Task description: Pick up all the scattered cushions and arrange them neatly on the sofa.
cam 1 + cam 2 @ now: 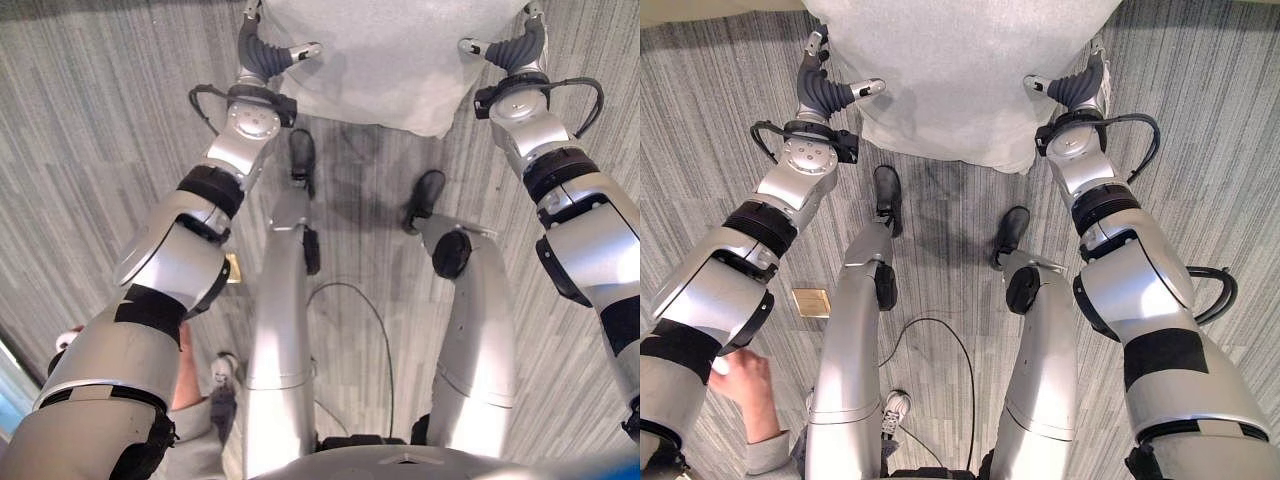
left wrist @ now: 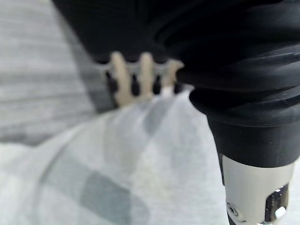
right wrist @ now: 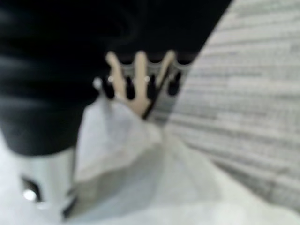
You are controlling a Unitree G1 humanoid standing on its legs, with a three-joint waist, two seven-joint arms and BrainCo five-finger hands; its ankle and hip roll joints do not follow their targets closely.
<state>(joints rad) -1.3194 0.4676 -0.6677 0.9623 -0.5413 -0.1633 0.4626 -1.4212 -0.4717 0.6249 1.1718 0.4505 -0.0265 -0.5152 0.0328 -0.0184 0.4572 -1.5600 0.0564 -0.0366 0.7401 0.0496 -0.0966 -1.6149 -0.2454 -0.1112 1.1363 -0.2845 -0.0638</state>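
A pale grey cushion [image 1: 390, 60] is in front of me above the striped grey carpet, between both open hands. My left hand [image 1: 262, 50] is open at its left edge, thumb lying on top of the fabric. Against the opposite edge, my right hand [image 1: 518, 45] is open the same way. In the left wrist view the fingers [image 2: 124, 79] are spread open at the cushion's edge. Seen from the right wrist, the fingers [image 3: 140, 77] are spread open by the edge of the cushion [image 3: 164, 178]. The cushion's far part is cut off by the edge of the eye views.
A person's hand [image 1: 740, 385] and sleeve reach in at the lower left, close to my left arm, with a shoe [image 1: 895, 405] on the carpet nearby. A small brass floor plate [image 1: 810, 302] sits in the carpet on the left.
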